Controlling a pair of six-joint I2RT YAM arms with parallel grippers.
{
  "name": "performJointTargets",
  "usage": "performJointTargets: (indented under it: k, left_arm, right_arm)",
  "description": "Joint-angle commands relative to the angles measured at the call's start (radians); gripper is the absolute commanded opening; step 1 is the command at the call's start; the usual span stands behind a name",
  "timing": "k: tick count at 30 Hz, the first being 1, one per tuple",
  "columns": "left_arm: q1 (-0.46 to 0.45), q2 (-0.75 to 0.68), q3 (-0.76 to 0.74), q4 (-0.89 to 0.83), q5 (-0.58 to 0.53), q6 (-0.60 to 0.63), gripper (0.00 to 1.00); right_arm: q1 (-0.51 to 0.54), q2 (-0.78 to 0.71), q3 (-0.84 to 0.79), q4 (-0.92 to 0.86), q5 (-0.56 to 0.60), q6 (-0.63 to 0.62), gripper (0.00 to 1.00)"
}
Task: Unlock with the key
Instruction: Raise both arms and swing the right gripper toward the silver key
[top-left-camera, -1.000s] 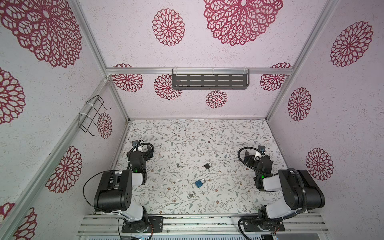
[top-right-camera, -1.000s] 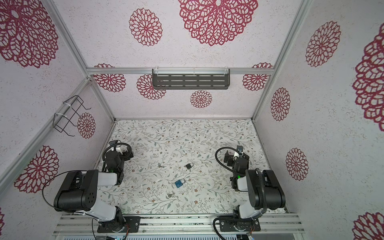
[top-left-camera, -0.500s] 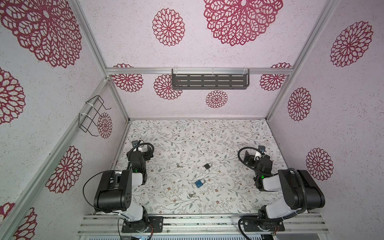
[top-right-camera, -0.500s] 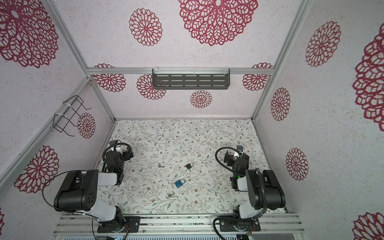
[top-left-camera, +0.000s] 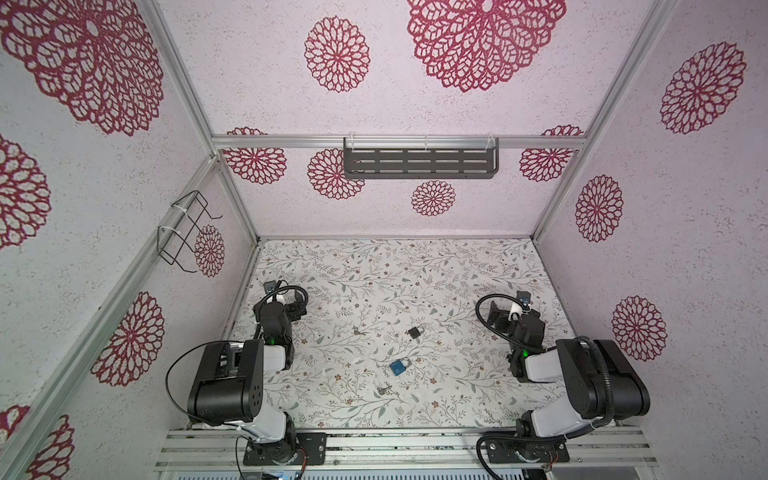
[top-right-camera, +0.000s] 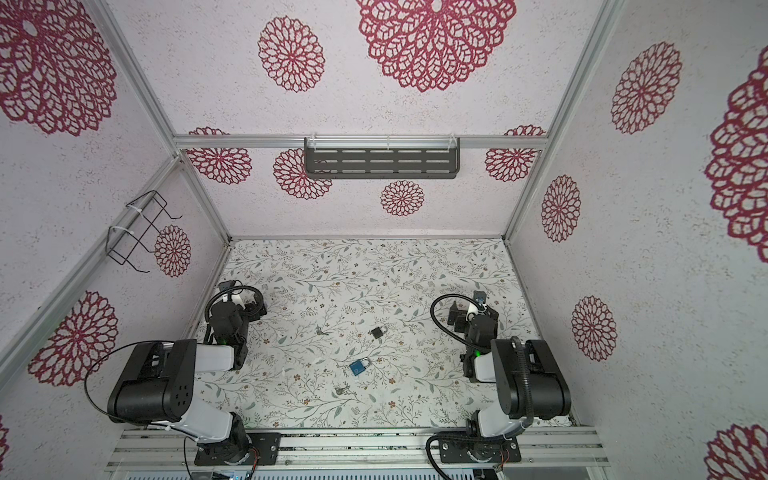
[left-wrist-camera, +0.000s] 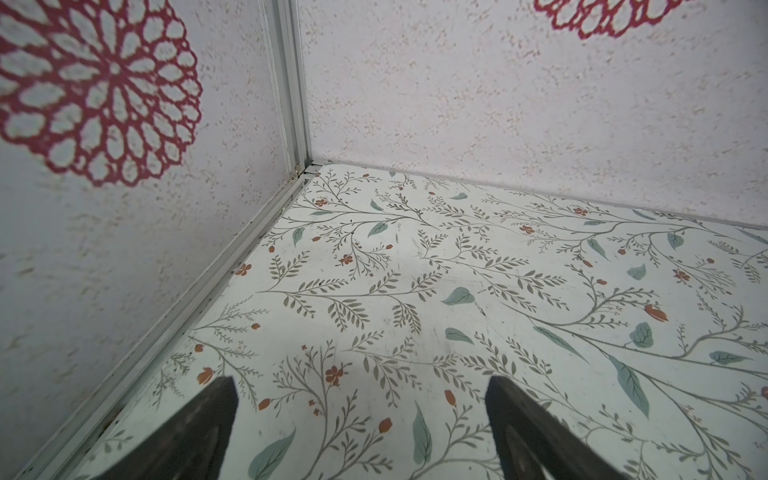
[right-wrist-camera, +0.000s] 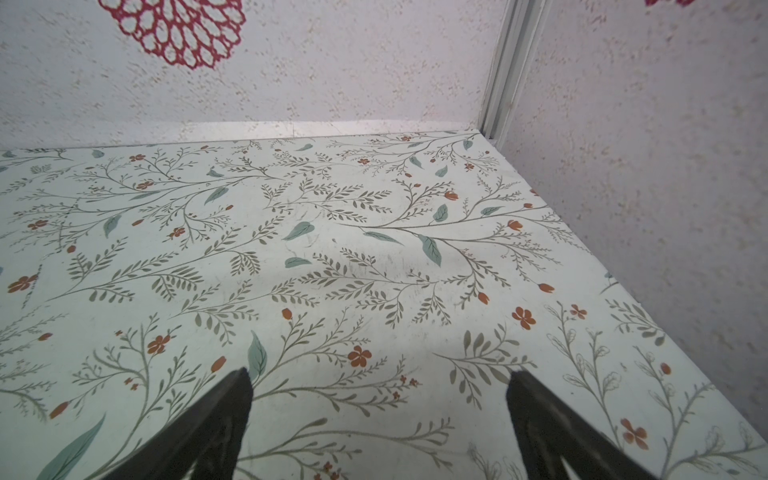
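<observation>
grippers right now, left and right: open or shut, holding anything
left gripper: open, holding nothing
right gripper: open, holding nothing

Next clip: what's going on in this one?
Nothing is being handled yet. Both arms sit at the sides of the table, with the left gripper and right gripper open and empty. Mid-table lie a black padlock and a blue padlock. The left key lies beside the black one, and the front key just in front of the blue one. Neither key is in a lock.
</observation>
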Motion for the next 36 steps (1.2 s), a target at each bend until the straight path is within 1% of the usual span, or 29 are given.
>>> performJointTargets:
  k: [1, 4, 9, 13, 16, 18, 20, 22, 25, 26, 28, 30, 32, 33, 34, 36]
  left_arm:
    - [-0.001, -0.025, -0.002, 0.025, 0.005, 0.018, 0.97]
    - [-0.001, -0.061, 0.008, -0.023, -0.021, 0.012, 0.97]
    - [-0.004, -0.162, 0.028, -0.150, -0.011, 0.009, 0.97]
    - [-0.004, -0.265, 0.046, -0.298, -0.001, -0.037, 0.97]
    - [-0.002, -0.334, 0.038, -0.341, 0.018, -0.078, 0.97]
    - [-0.004, -0.383, 0.032, -0.372, 0.035, -0.118, 0.97]
    - [0.000, -0.446, 0.038, -0.425, 0.057, -0.178, 0.97]
    - [0.002, -0.501, 0.053, -0.479, 0.086, -0.243, 0.97]
    - [0.004, -0.582, 0.104, -0.631, 0.110, -0.381, 0.97]
    - [0.006, -0.606, 0.124, -0.684, 0.132, -0.412, 0.97]
    - [0.011, -0.638, 0.141, -0.711, 0.214, -0.446, 0.97]
    - [0.014, -0.661, 0.137, -0.713, 0.259, -0.525, 0.97]
    - [0.014, -0.681, 0.111, -0.706, 0.289, -0.601, 0.97]
    - [0.014, -0.685, 0.085, -0.682, 0.279, -0.662, 0.97]
    - [0.017, -0.687, 0.049, -0.636, 0.282, -0.735, 0.98]
    - [0.032, -0.683, 0.020, -0.604, 0.344, -0.806, 0.97]
  right_arm:
    - [0.008, -0.028, -0.006, 0.057, 0.040, -0.009, 0.99]
    - [0.008, -0.047, -0.011, 0.050, 0.057, -0.003, 0.99]
    - [0.011, -0.111, -0.010, -0.007, 0.051, -0.007, 0.99]
    - [0.009, -0.206, 0.015, -0.157, 0.099, 0.040, 0.99]
    - [0.008, -0.281, 0.016, -0.233, 0.119, 0.080, 0.99]
    - [0.006, -0.340, 0.052, -0.364, 0.112, 0.117, 0.99]
    - [0.004, -0.390, 0.120, -0.539, 0.080, 0.140, 0.99]
    - [0.005, -0.425, 0.174, -0.666, 0.045, 0.153, 0.99]
    - [0.003, -0.475, 0.229, -0.805, 0.018, 0.217, 0.99]
    - [0.002, -0.495, 0.242, -0.844, 0.005, 0.262, 0.99]
    - [-0.001, -0.535, 0.255, -0.912, -0.037, 0.309, 0.99]
    - [-0.004, -0.585, 0.232, -0.927, -0.081, 0.359, 0.99]
    - [-0.015, -0.645, 0.166, -0.881, -0.133, 0.472, 0.99]
    - [-0.018, -0.666, 0.144, -0.871, -0.159, 0.511, 0.99]
    - [-0.018, -0.692, 0.129, -0.874, -0.185, 0.540, 0.99]
    - [-0.017, -0.717, 0.133, -0.928, -0.213, 0.565, 0.99]
